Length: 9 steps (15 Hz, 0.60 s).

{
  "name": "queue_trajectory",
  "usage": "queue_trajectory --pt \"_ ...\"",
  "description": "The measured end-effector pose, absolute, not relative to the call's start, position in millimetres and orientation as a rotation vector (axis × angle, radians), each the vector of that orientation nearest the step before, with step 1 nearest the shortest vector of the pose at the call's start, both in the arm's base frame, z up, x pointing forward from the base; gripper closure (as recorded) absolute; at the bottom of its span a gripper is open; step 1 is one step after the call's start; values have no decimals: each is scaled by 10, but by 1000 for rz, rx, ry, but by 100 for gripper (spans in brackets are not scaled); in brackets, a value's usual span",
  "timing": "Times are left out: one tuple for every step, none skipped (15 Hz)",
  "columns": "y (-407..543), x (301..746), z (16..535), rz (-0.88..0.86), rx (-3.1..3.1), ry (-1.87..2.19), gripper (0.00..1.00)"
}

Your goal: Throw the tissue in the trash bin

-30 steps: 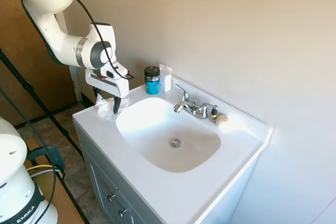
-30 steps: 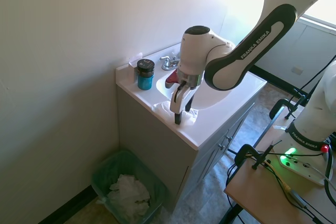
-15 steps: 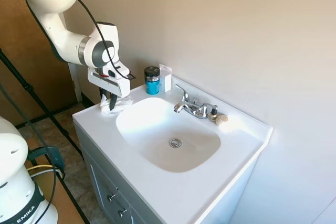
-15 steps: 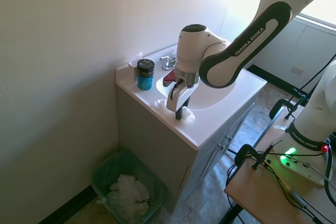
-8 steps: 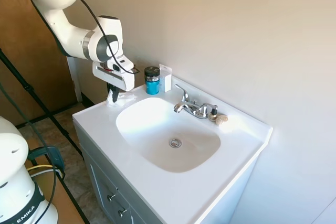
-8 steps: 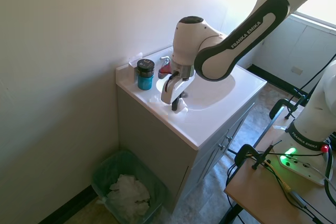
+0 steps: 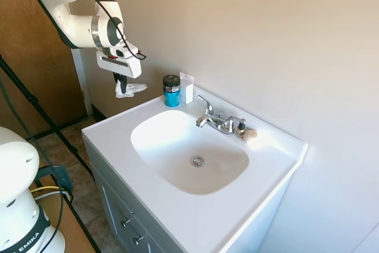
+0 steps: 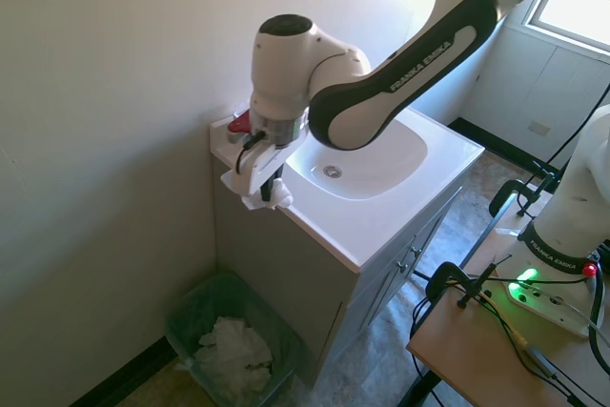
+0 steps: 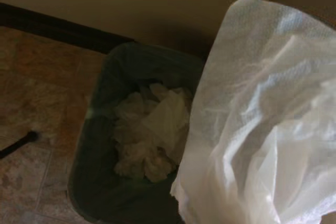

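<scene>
My gripper [image 7: 123, 89] [image 8: 270, 188] is shut on the tissue [image 7: 131, 89] [image 8: 266, 196], a crumpled white wad that hangs in the air just past the vanity's left end. In the wrist view the tissue [image 9: 268, 124] fills the near side as a wrinkled white sheet. On the floor beside the vanity stands the trash bin [image 8: 194, 304] [image 9: 89, 150], dark green, with white crumpled paper [image 8: 233, 355] inside. The tissue is high above the bin and slightly to its side.
A white vanity top [image 7: 106, 137] with a sink basin [image 7: 189, 149] lies right of the gripper. A blue jar [image 7: 172, 90] stands near the wall. The faucet [image 7: 216, 120] and a small beige lump [image 7: 249, 134] sit behind the basin. The wall [image 8: 105, 121] is close behind the bin.
The gripper closed on the tissue on the counter, lifted it, and carried it left off the vanity's end until it hangs over the floor above the bin.
</scene>
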State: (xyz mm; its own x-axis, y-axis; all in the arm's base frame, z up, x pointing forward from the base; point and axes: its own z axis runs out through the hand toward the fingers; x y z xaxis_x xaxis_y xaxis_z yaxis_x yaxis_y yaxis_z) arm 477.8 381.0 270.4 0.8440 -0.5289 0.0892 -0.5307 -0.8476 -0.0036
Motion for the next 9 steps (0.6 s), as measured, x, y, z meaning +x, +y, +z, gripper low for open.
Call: queue_trajectory --pt "3972 4844 2596 141 2991 -853 100" --pt "4122 4899 2483 137 2988 -845 100" --pt "4246 4944 2369 130 2984 -837 100" --pt "4339 4978 2245 120 2977 -827 100" --pt "4399 4999 2117 105 2968 -822 0" --pt "4430 5006 1993 84 2950 -818 0" --pt "4441 5017 1880 63 2929 -819 0" --pt "4439 5040 1792 46 2914 -826 0" --pt "4434 5068 1736 34 2905 -835 0"
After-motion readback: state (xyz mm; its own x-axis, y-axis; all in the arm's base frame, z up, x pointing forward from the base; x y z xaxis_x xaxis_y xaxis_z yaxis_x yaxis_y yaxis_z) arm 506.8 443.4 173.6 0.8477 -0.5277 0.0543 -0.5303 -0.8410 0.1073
